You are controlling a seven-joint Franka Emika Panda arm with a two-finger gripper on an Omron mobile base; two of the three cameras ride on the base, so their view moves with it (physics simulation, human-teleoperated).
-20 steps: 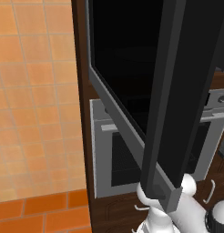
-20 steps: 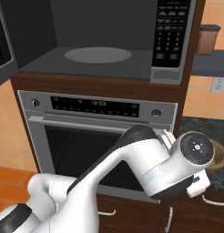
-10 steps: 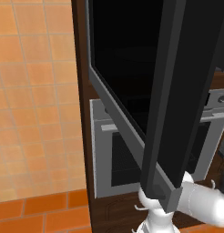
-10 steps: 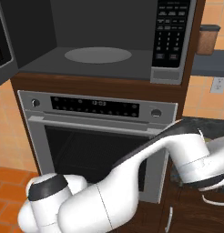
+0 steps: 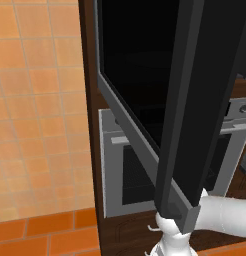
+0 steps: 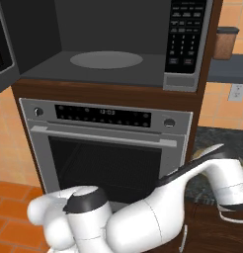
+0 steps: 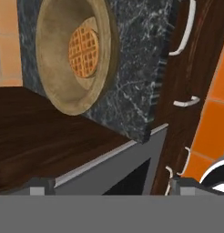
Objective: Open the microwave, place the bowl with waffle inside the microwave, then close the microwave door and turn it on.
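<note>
Bowl (image 7: 70, 54) with the waffle (image 7: 83, 51) sits on the dark marble counter (image 7: 132, 68), ahead of the claw (image 7: 109, 184) and well apart from it, off toward the upper left of the hand view. The claw is released, its two tips spread wide at the bottom of that view with nothing between them.

The bowl looks like a rigid wooden or ceramic dish, probably light to moderate in weight and not slippery. Its wall is thick and flared, so the likeliest hold is on the rim, one finger inside and one outside, on a stretch clear of the waffle. The waffle lies loose on the bottom; I judge it would slide if the bowl tips, so it wants carrying level.

Being round, the bowl has no long axis; its mouth opens away from the counter surface, which appears rolled sideways because the hand is turned.

The microwave (image 6: 108, 47) stands open above the oven (image 6: 106, 148), its turntable (image 6: 106, 60) bare, and the microwave door (image 5: 195, 100) is swung out wide in the left base view.
</note>
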